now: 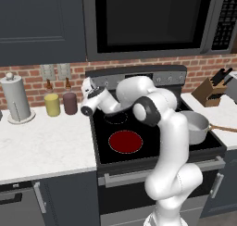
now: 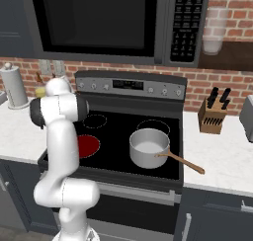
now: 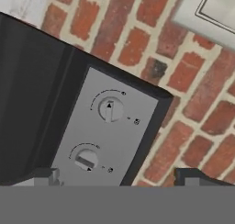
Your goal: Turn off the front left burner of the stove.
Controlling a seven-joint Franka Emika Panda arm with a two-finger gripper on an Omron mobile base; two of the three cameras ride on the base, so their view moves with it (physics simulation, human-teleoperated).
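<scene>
The white arm is seen nearest in the left base view, its pincer (image 1: 88,96) raised to the left end of the stove's (image 1: 139,144) steel back panel; the front left burner (image 1: 125,141), a flat glassy disc, glows red. In the right base view a steel saucepan (image 2: 148,147) sits front right, apart from the red burner. In the hand view two round knobs are faced, the upper knob turned aside; fingertips (image 3: 46,176) are spread wide. That knob should be centred between them before pinching and rotating.

I am seeing glossy black glass on the stove (image 1: 152,148), brushed steel on its back panel (image 3: 108,131), matt brick wall (image 3: 183,90), shiny metal pot (image 2: 148,147).
</scene>
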